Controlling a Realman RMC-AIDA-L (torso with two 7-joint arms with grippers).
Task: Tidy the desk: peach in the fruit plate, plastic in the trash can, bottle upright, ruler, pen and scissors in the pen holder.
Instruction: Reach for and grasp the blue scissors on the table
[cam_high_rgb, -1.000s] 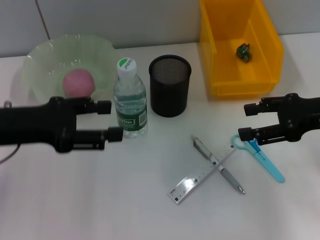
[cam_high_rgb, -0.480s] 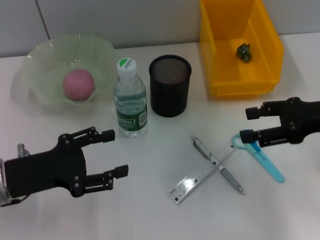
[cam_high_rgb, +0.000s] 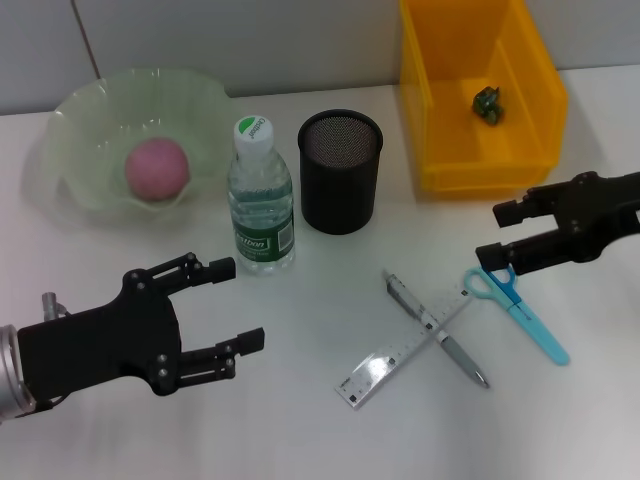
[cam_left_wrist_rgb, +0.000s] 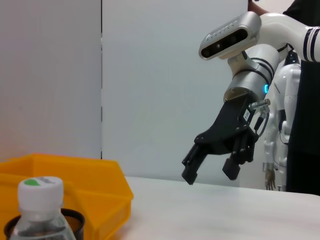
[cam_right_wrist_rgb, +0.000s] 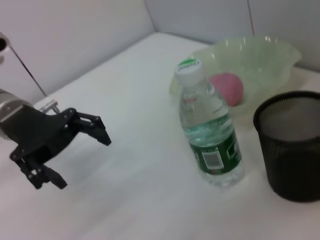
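- Done: peach (cam_high_rgb: 157, 168) in your fruit plate (cam_high_rgb: 90, 115), bottle (cam_high_rgb: 260, 200) upright, plastic (cam_high_rgb: 487, 102) binned.
- Left: ruler (cam_high_rgb: 400, 350), pen (cam_high_rgb: 437, 330) lay between your grippers, scissors (cam_high_rgb: 515, 300) under your right gripper (cam_high_rgb: 495, 238), empty and spread wide; left gripper (cam_high_rgb: 232, 304) too.

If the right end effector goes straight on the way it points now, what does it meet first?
Probably the pen holder. The open right end effector points toward the robot's left, above the scissors; its height over the table is unclear.
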